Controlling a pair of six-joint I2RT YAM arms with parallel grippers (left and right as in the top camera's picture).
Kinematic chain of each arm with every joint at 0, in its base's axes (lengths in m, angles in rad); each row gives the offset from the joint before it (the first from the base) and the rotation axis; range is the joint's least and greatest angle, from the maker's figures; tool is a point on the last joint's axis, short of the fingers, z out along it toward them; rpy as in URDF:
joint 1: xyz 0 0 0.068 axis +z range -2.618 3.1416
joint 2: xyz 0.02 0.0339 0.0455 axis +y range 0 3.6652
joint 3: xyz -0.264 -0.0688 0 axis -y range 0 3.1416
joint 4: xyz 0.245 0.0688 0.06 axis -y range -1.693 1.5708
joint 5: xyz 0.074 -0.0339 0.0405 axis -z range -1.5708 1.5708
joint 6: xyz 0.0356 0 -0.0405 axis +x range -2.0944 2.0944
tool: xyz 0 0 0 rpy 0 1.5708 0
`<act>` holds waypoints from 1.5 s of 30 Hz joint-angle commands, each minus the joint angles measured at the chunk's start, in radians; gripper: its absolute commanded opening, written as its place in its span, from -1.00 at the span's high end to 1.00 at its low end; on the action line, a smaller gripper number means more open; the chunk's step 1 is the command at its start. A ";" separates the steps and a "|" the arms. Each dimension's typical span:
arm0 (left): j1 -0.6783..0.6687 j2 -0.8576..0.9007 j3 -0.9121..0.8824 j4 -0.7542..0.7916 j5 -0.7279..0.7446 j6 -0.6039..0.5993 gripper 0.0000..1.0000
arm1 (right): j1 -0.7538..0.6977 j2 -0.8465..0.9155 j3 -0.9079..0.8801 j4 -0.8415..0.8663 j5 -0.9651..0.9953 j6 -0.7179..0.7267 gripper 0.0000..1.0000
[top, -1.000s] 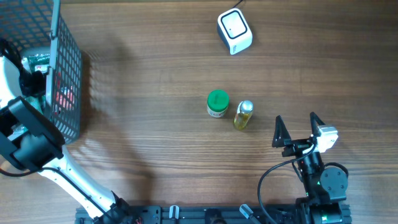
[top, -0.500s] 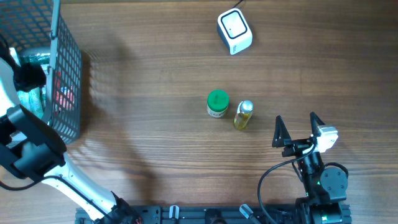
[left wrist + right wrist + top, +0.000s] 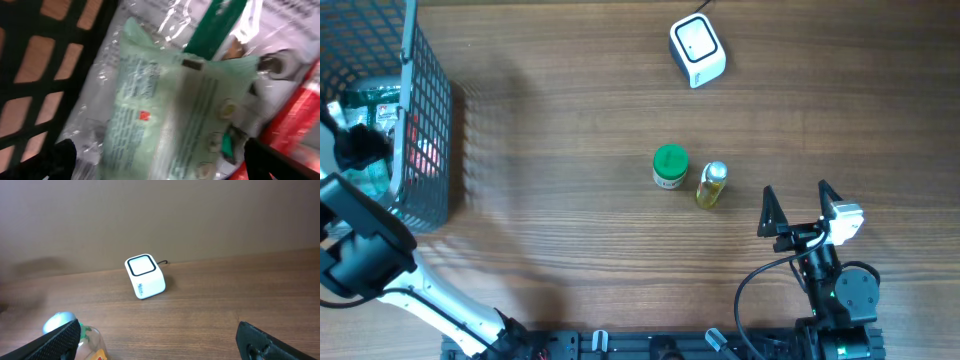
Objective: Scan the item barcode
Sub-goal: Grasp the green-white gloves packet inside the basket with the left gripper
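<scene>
My left gripper (image 3: 358, 143) reaches down inside the black wire basket (image 3: 425, 110) at the far left. Its jaws stand open over a pale green packet item (image 3: 170, 110) wrapped in clear plastic, one dark fingertip (image 3: 59, 159) on each side of it, nothing gripped. No barcode is readable on the blurred packet. The white scanner (image 3: 697, 50) sits at the back of the table and shows upright in the right wrist view (image 3: 145, 276). My right gripper (image 3: 800, 212) rests open near the front right, holding nothing.
A green-capped jar (image 3: 669, 166) and a small yellow bottle with a silver cap (image 3: 711, 184) stand mid-table, just left of the right gripper. The bottle (image 3: 75, 335) is beside the right gripper's left fingertip. A red package (image 3: 295, 115) lies next to the packet in the basket.
The left arm has shifted a little to the left inside the basket. The right arm and the items on the table have not moved.
</scene>
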 commanded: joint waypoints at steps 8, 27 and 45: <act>0.008 -0.009 -0.008 -0.003 0.275 0.077 -0.99 | 0.003 -0.006 -0.001 0.003 0.013 0.007 -1.00; -0.027 0.075 -0.034 0.095 0.259 0.123 -1.00 | 0.003 -0.006 -0.001 0.003 0.013 0.008 -0.99; -0.028 0.185 -0.034 0.129 0.110 0.126 -0.50 | 0.003 -0.006 -0.001 0.003 0.013 0.007 -0.99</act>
